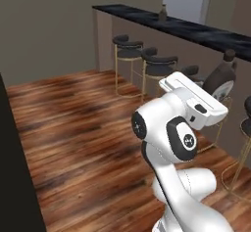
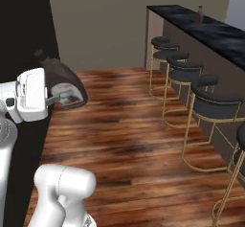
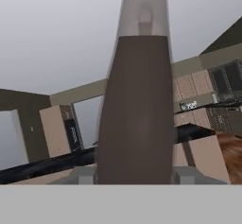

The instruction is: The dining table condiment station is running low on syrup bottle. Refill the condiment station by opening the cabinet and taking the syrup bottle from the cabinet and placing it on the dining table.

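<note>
Hand (image 2: 52, 96) clamped on the syrup bottle (image 2: 62, 85), carried tilted above the wood floor (image 2: 124, 140), short of the stools (image 1: 128, 47). Best kept level and firm while driving closer; set upright on the dining table (image 1: 196, 30), clear of the other bottle (image 1: 163, 13).

The white arm rises from the bottom of both base views and bends at a big round joint; the hand sits on top, held high above the floor; in the right base view the gripper (image 2: 51, 96) points toward 3 o'clock, and in the left base view toward 1 o'clock; its fingers are closed around the syrup bottle (image 2: 64, 85), gripping its dark body.
</note>
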